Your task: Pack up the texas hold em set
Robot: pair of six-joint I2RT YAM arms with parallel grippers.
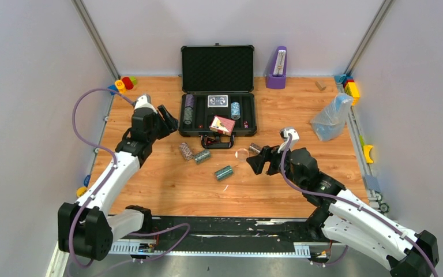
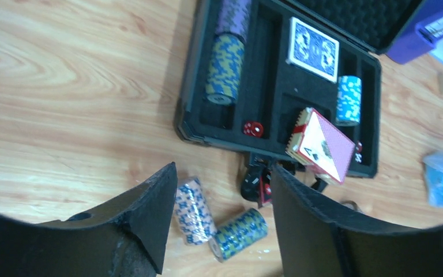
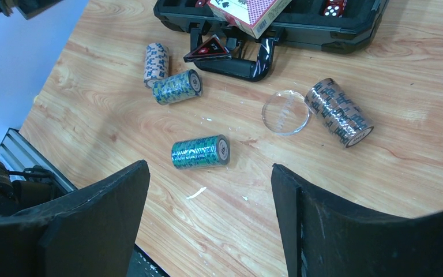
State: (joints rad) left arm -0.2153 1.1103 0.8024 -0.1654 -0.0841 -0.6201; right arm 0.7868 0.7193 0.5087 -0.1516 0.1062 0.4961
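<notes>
**Four Chip Rolls Lay Loose as Both Grippers Hung Empty**

The black briefcase (image 1: 217, 69) stood at the back-centre of the table (image 1: 150, 184) with its lid raised, so the foam trays could be reached from above. It was partly packed. The blue deck (image 1: 217, 101) lay flat in its slot and three chip rolls sat in the channels. The red deck (image 1: 222, 124) leaned tilted on the front edge, apparently dropped there rather than seated.

Four rolls lay on their sides on the wood in front of the case. The beige roll (image 1: 186, 151) and the green-yellow roll (image 1: 202, 156) lay side by side, the teal roll (image 1: 224, 172) nearer the arms, and the grey roll (image 1: 255, 148) just beside a clear disc (image 1: 241, 153).

The left gripper (image 1: 170, 123) hovered by the case's left front corner with its fingers apart and nothing between them. The right gripper (image 1: 259, 160) hovered near the grey roll, spread wider and empty. Each arm seemed placed to collect the rolls on its own side.

The overhead view showed both arms at once. The left wrist view showed a red die (image 2: 252, 128) inside the case. The right wrist view made the disc's transparency plain and showed the teal roll lying between its fingers (image 3: 121, 208).
</notes>
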